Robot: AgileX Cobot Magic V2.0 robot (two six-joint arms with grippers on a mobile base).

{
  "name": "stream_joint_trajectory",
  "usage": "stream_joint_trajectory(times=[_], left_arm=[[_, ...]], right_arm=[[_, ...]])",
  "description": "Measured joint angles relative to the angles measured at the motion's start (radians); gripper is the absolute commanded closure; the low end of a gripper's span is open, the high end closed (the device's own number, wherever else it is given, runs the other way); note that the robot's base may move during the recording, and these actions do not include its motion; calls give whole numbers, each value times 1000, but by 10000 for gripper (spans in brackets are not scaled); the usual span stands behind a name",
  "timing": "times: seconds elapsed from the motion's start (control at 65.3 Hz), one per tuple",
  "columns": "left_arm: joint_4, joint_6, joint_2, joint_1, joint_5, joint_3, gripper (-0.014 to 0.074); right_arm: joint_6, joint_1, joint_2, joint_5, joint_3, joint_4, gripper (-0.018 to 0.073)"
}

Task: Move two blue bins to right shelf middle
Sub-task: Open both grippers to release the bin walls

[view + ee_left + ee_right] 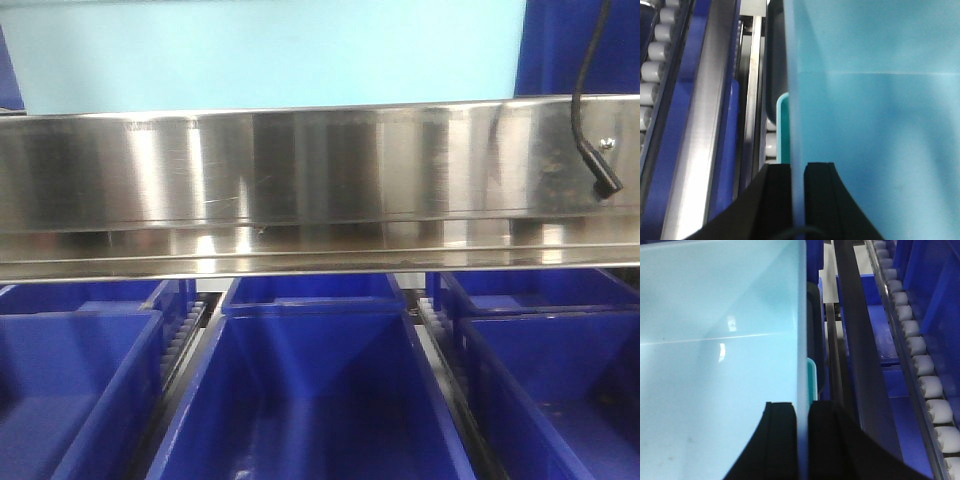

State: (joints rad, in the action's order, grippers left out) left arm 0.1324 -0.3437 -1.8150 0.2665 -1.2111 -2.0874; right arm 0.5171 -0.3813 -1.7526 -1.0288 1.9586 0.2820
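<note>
Transfer step, with the load held at shelf height. The left pincer [798,172] is pressed together on one side wall of the pale blue bin [875,125], one finger inside the wall and one outside. The right pincer [802,410] pinches the opposite wall [715,365] in the same way, so the bin hangs between the two. Just outside each pinched wall, ahead of the outer finger, a teal rim [784,125] shows. This is probably the second bin, nested under the first. Beyond the rim, on each pincer's outer side, lie roller tracks [920,365] and dark blue bins [310,400] on a lower level. In the front view the pale bin [260,50] appears above the steel rail [300,180] of the shelf level. Whether its base has cleared the rail or already rests behind it cannot be told. The next move probably calls for both arms to advance together and then lower evenly, so the walls do not twist in the grip, with release only once the base is supported.
</note>
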Motion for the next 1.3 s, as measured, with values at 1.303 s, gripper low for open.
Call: stream_joint_trajectory(times=[1.303], left_arm=[[-15,10,32,0,-43,0,708]], right_arm=[[0,0,-6,-150,64,-56,711]])
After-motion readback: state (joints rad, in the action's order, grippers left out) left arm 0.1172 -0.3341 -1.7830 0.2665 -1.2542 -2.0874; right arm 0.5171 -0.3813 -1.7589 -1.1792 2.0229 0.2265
